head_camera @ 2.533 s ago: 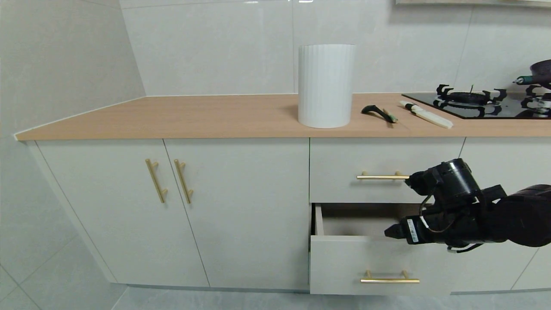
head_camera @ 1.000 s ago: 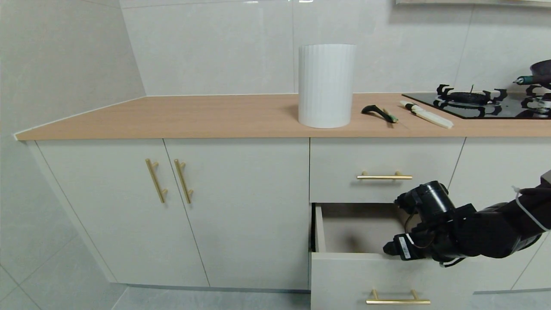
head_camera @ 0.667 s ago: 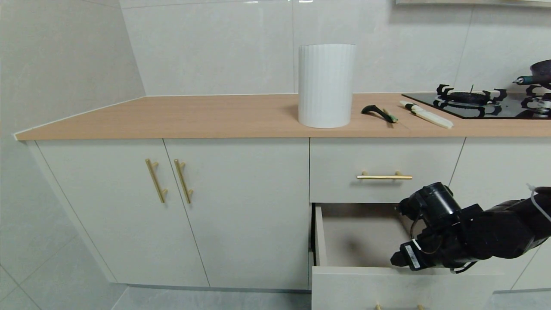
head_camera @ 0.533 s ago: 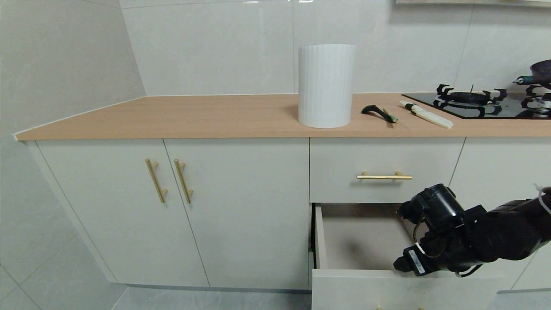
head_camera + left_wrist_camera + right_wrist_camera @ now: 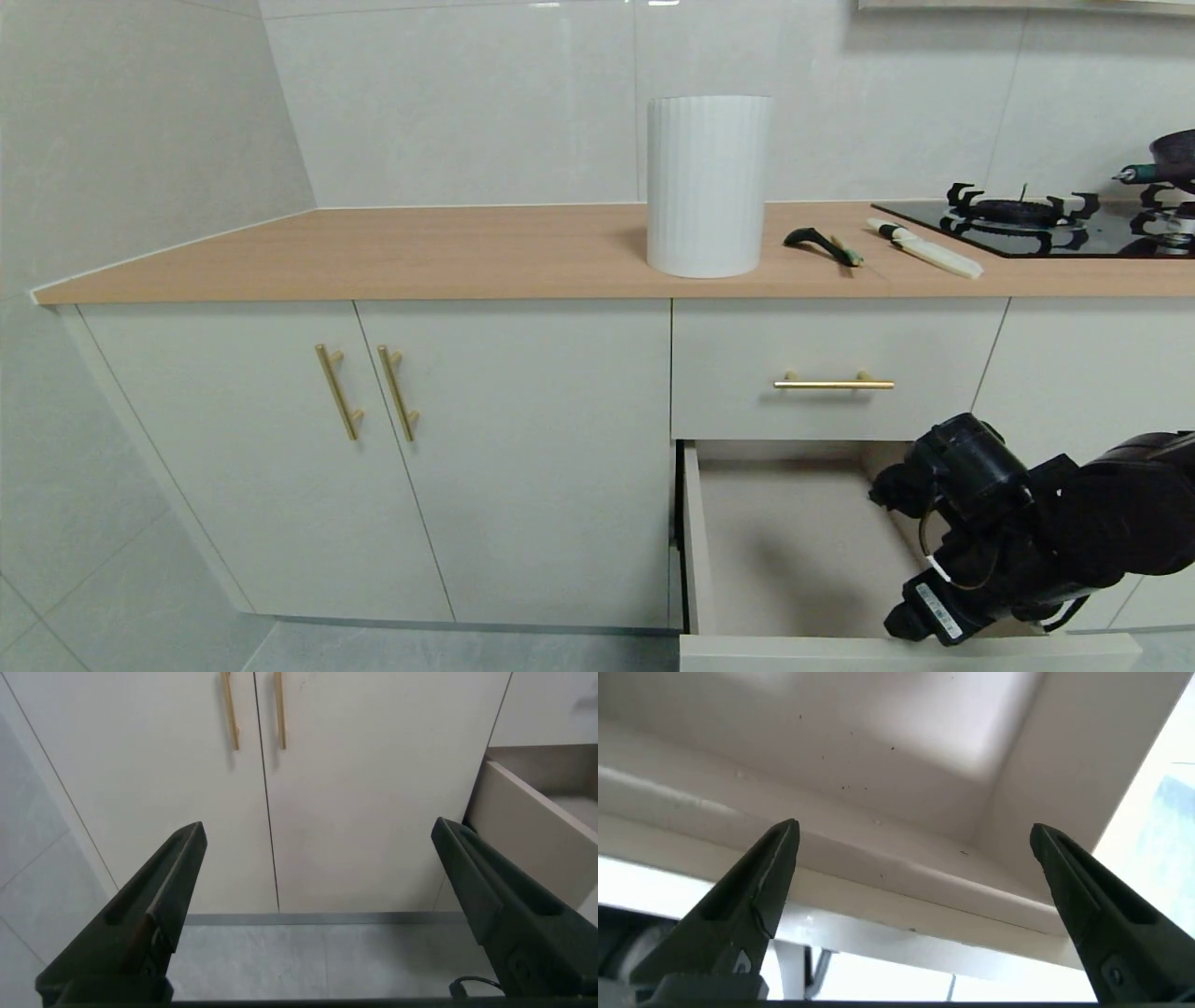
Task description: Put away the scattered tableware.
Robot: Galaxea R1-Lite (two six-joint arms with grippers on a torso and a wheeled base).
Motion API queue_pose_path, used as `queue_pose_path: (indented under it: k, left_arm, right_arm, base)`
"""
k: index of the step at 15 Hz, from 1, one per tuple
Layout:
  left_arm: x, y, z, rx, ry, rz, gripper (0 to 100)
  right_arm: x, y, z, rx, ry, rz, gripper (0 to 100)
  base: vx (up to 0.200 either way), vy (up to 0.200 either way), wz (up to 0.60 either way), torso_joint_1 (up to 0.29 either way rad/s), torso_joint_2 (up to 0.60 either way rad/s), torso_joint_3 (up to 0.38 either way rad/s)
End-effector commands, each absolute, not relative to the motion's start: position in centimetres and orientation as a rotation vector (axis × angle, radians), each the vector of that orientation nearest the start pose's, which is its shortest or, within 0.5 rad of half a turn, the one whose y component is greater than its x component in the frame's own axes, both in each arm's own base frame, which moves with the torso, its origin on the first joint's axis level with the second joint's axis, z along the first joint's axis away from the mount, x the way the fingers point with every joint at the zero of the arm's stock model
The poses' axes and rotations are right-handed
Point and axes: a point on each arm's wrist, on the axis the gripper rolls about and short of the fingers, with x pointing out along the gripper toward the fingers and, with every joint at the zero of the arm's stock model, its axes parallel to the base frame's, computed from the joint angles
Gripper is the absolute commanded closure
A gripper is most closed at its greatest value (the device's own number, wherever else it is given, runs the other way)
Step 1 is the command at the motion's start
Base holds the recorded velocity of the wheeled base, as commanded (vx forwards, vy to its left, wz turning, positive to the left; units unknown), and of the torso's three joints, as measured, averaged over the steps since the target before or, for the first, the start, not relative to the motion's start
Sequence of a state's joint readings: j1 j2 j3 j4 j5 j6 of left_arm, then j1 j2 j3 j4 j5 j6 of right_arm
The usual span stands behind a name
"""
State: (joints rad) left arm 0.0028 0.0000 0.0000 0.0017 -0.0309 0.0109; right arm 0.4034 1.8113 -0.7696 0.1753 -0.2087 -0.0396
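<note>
Lower drawer [image 5: 693, 541] open and bare, right gripper [image 5: 914, 831] at its near rim, fingers spread, gripping nothing. A knife [image 5: 924, 248] and what may be a peeler [image 5: 820, 245] lie unstowed on the counter [image 5: 467, 252].

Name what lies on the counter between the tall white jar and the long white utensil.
A small black-handled tool lies between the white jar and the white utensil, touching neither; the head view shows it.

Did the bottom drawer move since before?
Yes. The bottom drawer slid farther out from the cabinet, toward the robot. Its front edge is now much farther from the gold handle above it, which stayed put.
</note>
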Motion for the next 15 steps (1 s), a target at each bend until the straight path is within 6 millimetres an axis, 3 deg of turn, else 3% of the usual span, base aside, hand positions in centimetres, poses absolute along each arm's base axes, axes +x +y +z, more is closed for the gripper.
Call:
queue_pose_path:
  k: [1,6,10,13,15]
  left_arm:
    - [-2.3,-0.1,7.5,0.011,0.001,-0.028,0]
    - [-2.3,-0.1,7.5,0.011,0.001,-0.028,0]
    - [-2.3,-0.1,7.5,0.011,0.001,-0.028,0]
    - [-2.3,-0.1,7.5,0.011,0.001,-0.028,0]
    - [-2.3,-0.1,7.5,0.011,0.001,-0.028,0]
  right_arm:
    - [23.0,9.7,8.9,-0.458,1.188,0.231,0]
    - [20.7,10.0,9.0,-0.566,1.249,0.311,0]
    - [20.4,10.4,8.9,-0.592,1.252,0.329,0]
    - [21.4,10.6,10.4,-0.516,1.179,0.300,0]
    - [22.9,11.3,12.2,-0.291,1.083,0.225,0]
  base:
    - [0.000,0.000,0.00,0.000,0.00,0.000]
    - [0.000,0.000,0.00,0.000,0.00,0.000]
    - [0.000,0.000,0.00,0.000,0.00,0.000]
    - [0.000,0.000,0.00,0.000,0.00,0.000]
    - [0.000,0.000,0.00,0.000,0.00,0.000]
